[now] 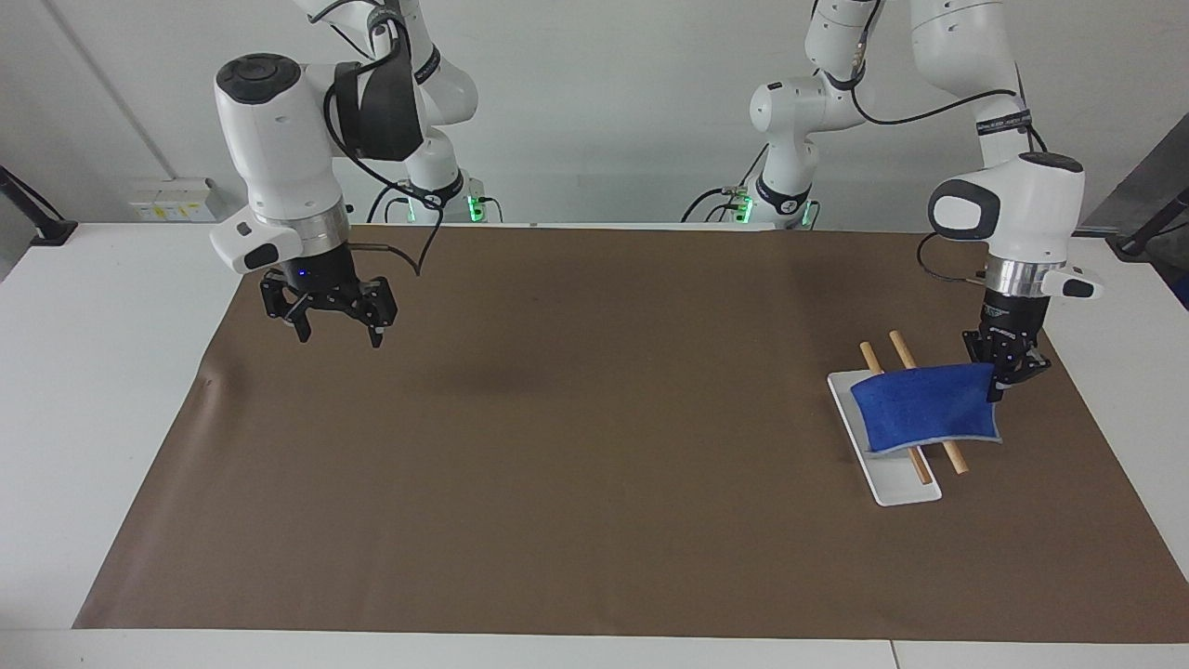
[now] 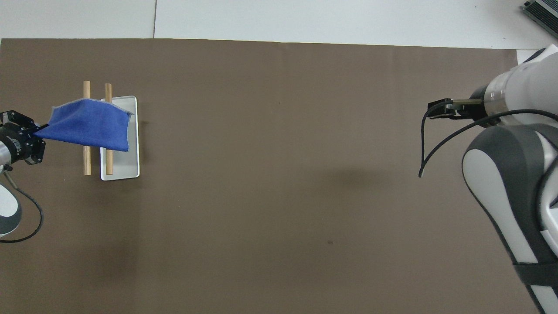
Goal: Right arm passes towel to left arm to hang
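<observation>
Towel (image 1: 927, 407) — royal-blue, pale edge, draped over wooden rods (image 1: 947, 452), corner pinched.

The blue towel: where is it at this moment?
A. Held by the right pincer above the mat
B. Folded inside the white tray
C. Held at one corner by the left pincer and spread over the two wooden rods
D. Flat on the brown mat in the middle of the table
C: the left pincer is shut on a corner of the towel, which is spread over the two wooden rods above the white tray.
</observation>
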